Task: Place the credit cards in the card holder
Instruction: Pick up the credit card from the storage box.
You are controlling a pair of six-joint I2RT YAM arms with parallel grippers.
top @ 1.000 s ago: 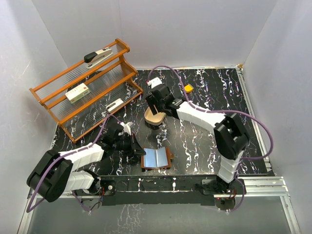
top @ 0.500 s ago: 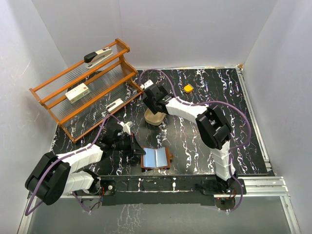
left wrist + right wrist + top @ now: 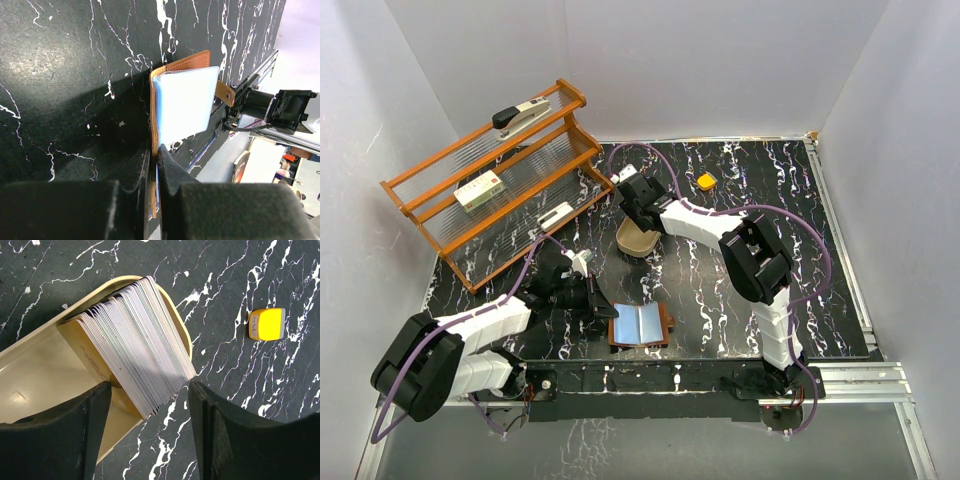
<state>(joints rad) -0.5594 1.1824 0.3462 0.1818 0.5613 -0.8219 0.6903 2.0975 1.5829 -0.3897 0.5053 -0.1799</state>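
Card holder [image 3: 640, 326]: brown leather bifold, spread open and flat on black, white-veined table [image 3: 720, 290], close to the front edge, roughly between the two arm bases. Orange-tan rim with visible stitching. Inner faces pale bluish and glossy. Snap tab [image 3: 226, 92] with a round stud, sticking out from one long side. Writing or brand on the leather: none legible.

Left gripper [image 3: 152, 160]: fingers almost together, pinched on the holder's near edge, leather running up between them.

Credit cards [image 3: 137, 360]: thick stack, pale grey-white, standing on edge and leaning in a fan inside tan oval tray [image 3: 30, 385], well behind the holder. Mostly edges in view, plus the gold face of the end card; print unreadable.

Right gripper [image 3: 145, 405]: fingers spread wide, one either side of the stack's lower end, holding nothing. Contact with the cards: cannot tell.

Yellow block [image 3: 267, 324]: on the table near the tray, not touching it. Small pale label on one end, marks too small to read.
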